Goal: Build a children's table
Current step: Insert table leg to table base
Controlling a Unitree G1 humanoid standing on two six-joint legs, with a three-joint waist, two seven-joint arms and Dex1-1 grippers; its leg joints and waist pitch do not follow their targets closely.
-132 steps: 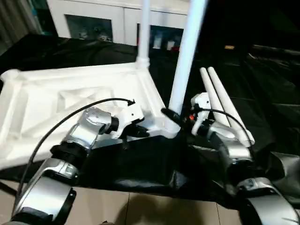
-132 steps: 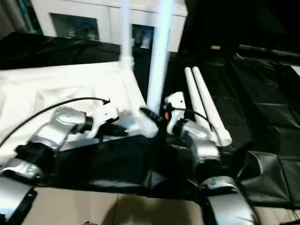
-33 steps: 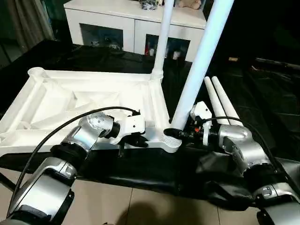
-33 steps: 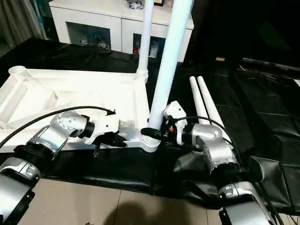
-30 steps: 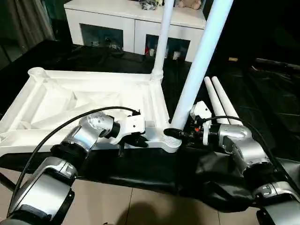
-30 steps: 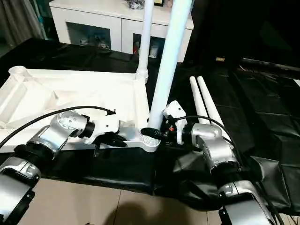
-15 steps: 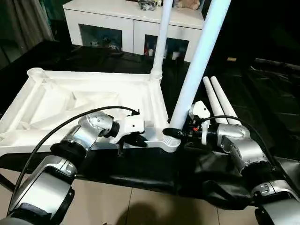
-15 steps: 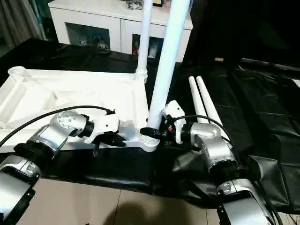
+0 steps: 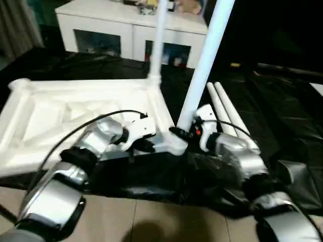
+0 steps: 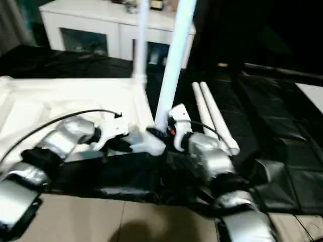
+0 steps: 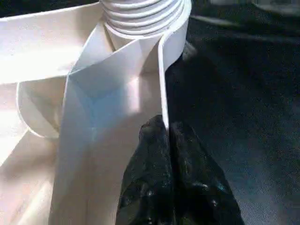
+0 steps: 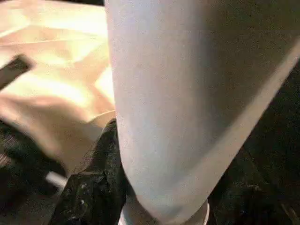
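No text, label or number can be read anywhere.

Black-covered work table (image 9: 282,101), white glass-door cabinet (image 9: 116,25) behind, beige tiled floor (image 9: 151,222)

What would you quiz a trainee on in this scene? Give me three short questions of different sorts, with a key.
1. True or false: the tabletop lies ribbed side up.
2. The right tool is closed on: A) the near upright leg; B) the tabletop's rim; C) nothing.
3. How many loose legs lie on the black cover?

Key: 1 true; 2 A; 3 two.
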